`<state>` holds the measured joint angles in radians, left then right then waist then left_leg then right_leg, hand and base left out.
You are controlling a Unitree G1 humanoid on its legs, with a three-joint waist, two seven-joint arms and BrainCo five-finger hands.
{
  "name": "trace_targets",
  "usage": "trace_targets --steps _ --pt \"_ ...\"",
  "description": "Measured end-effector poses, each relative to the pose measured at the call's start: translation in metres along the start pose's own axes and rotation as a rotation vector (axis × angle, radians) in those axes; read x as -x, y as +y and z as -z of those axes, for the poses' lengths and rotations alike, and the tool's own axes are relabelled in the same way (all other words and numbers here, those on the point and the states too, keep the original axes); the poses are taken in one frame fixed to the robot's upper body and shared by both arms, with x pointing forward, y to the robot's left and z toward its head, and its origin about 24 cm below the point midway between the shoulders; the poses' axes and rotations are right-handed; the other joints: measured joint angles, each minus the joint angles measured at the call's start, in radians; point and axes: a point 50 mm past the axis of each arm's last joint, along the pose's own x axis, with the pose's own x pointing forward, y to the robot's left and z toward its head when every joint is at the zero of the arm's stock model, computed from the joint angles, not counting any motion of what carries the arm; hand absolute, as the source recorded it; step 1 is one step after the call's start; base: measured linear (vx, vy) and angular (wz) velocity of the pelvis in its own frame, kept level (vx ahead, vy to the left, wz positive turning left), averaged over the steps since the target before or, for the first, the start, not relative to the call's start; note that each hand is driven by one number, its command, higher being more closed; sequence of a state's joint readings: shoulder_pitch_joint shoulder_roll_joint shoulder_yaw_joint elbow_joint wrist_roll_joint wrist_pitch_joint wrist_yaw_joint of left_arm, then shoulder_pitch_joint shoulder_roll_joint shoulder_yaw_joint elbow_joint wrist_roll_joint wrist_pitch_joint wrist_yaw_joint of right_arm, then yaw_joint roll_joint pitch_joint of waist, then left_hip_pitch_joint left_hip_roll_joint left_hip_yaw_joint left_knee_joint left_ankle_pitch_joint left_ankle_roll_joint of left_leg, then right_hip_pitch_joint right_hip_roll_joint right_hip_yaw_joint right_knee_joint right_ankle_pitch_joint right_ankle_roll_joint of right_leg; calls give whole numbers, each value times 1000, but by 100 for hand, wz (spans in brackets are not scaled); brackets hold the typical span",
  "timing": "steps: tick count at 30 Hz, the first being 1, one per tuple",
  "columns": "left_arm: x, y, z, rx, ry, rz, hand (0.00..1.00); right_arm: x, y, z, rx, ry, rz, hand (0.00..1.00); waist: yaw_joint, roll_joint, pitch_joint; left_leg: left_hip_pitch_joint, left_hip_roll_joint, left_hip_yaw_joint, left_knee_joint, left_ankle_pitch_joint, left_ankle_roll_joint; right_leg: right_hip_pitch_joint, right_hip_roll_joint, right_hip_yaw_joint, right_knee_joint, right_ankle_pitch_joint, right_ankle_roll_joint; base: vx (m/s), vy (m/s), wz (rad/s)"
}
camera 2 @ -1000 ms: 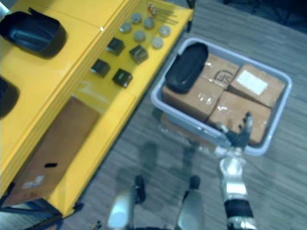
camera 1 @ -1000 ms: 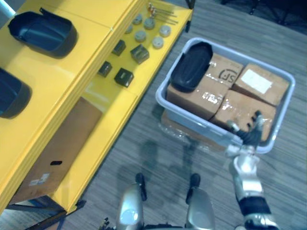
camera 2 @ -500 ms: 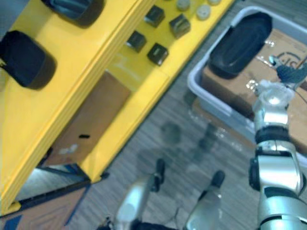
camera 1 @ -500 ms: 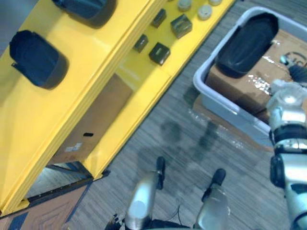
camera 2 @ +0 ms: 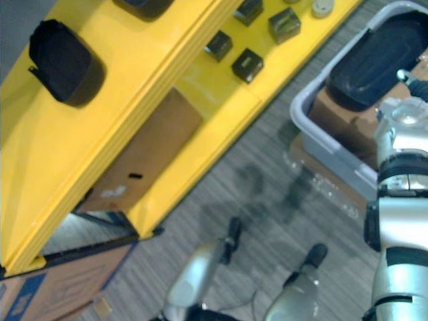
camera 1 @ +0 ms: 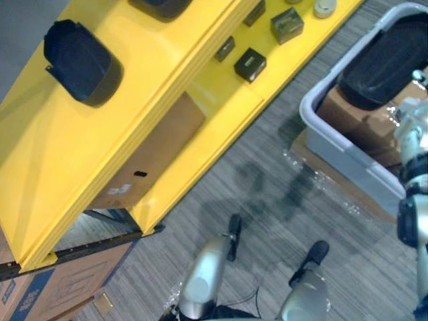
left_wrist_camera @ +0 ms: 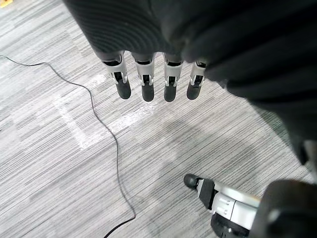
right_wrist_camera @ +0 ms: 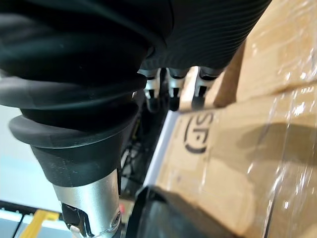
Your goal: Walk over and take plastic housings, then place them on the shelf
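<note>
Overshoot risk: my right hand [right_wrist_camera: 172, 94], fingers straight and empty, may hit cardboard boxes [right_wrist_camera: 247, 144], missing the upper-right black housing [camera 2: 374, 57].

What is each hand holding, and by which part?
Nothing. The left hand hangs open over the floor; the right hand is open above the cartons, the housing lying ungripped in the bin.

Glossy yellow shelf [camera 1: 60, 154], matt blk plastic housing [camera 1: 80, 63], cardboard boxes [right_wrist_camera: 223, 163] w/ shiny tape [right_wrist_camera: 290, 144]

Bright, even light on yellow shelf [camera 1: 53, 174], w/ faint sheen. Black housing [camera 1: 77, 60] throws soft shadow; glare spots on taped boxes [right_wrist_camera: 257, 148].
</note>
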<state>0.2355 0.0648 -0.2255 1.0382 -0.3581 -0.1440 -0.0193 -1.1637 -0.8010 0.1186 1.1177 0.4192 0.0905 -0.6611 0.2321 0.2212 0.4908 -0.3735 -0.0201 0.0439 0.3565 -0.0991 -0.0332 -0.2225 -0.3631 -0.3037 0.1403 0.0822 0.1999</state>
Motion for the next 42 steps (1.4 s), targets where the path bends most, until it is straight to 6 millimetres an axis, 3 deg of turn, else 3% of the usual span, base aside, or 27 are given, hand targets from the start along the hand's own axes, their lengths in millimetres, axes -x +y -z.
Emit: trace_targets --steps 8,14,19,28,34,35,42 --pt "0 -5 5 5 25 34 0 -6 -12 -15 31 -16 78 0 30 34 -24 -14 -2 -7 -1 0 0 1 0 -19 -18 5 3 1 -7 2" --pt "1 -9 10 -23 50 71 0 -8 -18 -4 61 53 150 0 40 45 -32 -15 -6 -7 -6 0 0 2 -4 -20 -31 8 4 0 0 0" --pt "2 -13 15 -40 65 89 0 -11 -30 -4 79 90 232 0 63 78 -56 -31 -8 -11 -8 0 0 -5 -3 -28 -48 16 8 2 -7 2" --pt "2 -14 14 -18 56 117 0 -16 -39 -2 124 118 252 0 90 83 -60 -48 -17 -42 -8 -1 -1 -20 -4 -28 -57 19 9 1 -2 0" --pt "3 -15 17 -27 63 138 0 -21 -48 -5 152 108 241 0 100 101 -73 -69 -20 -60 -7 -2 -2 -24 -5 -48 -66 23 8 -9 -12 8" --pt "3 -16 18 -30 63 143 0 -22 -51 -6 157 105 237 100 106 101 -74 -70 -20 -59 -7 -2 -2 -24 -5 -48 -68 23 8 0 0 0" --pt "4 -15 19 -28 64 153 0 -32 -72 -12 265 86 214 100 112 107 -78 -82 -20 -60 -7 -2 -2 -36 -5 -49 -68 24 6 0 0 0"
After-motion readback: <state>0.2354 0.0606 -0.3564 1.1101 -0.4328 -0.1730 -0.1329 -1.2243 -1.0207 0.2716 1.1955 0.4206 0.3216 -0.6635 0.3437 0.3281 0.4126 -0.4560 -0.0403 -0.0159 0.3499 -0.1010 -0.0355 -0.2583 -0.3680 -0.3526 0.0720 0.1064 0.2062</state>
